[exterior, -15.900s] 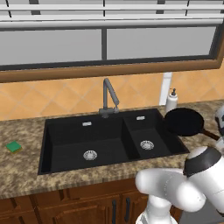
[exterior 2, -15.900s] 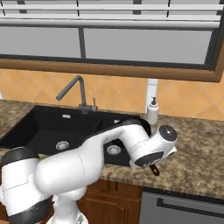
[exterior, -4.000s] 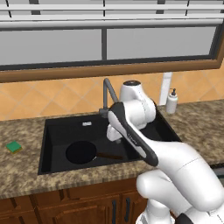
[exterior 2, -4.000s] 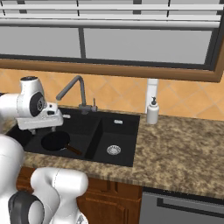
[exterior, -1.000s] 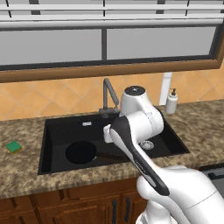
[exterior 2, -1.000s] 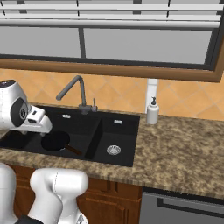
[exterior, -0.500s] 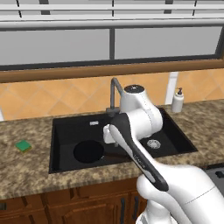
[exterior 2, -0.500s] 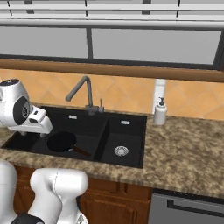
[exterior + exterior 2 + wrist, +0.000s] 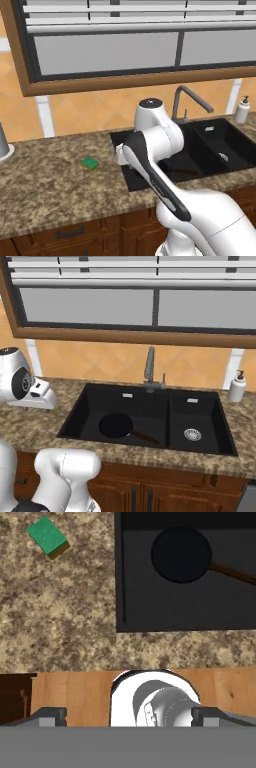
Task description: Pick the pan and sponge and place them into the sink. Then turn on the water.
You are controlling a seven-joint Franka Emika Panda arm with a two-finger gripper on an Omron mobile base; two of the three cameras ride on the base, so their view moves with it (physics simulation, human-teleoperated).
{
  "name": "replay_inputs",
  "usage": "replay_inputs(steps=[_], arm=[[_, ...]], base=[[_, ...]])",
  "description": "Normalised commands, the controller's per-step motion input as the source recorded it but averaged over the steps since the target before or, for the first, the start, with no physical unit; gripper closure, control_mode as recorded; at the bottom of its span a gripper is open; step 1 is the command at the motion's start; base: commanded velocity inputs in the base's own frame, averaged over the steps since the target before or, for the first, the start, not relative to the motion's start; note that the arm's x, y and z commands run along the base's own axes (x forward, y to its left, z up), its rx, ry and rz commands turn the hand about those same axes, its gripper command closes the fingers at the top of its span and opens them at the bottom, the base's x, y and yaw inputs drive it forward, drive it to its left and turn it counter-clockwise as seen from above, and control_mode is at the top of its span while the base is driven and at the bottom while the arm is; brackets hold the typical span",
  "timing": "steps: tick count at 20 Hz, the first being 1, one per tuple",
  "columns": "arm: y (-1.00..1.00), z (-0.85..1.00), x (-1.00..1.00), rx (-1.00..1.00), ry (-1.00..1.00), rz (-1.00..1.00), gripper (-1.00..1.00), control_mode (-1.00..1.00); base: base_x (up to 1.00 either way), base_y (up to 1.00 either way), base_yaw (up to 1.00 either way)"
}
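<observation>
The black pan (image 9: 116, 425) lies in the wide basin of the black sink (image 9: 75, 421), its brown handle (image 9: 145, 437) pointing right. From the hand view the pan (image 9: 181, 554) is at the upper right and the green-topped sponge (image 9: 48, 537) lies on the granite counter at the upper left. In the left base view the sponge (image 9: 90, 163) rests left of the sink (image 9: 226, 137). My gripper (image 9: 129, 716) hangs open and empty above the counter's front edge, between sponge and sink (image 9: 119, 572). The hand (image 9: 120, 154) sits at the sink's left rim. No stream runs from the tap (image 9: 149, 368).
A white soap bottle (image 9: 236, 387) stands on the counter right of the sink. A grey rounded object (image 9: 3, 144) sits at the far left of the counter. Wooden cabinet fronts (image 9: 70, 694) run below the counter edge. A window spans the wall above.
The base has driven left, so the sink and tap have shifted right in both base views and the sponge sits nearer the middle. The gripper stays open and empty.
</observation>
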Motion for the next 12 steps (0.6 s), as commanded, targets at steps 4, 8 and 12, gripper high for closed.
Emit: replay_inputs(steps=[4,8,12], arm=[[0.00,0.00,0.00,0.00,0.00,0.00,-1.00,1.00],[-0.10,0.00,0.86,0.02,0.15,0.03,-1.00,-1.00],[0.19,-0.02,1.00,0.09,0.00,0.44,-1.00,-1.00]], base=[[0.86,0.22,-0.02],[0.00,0.00,0.00],[0.00,0.00,0.00]])
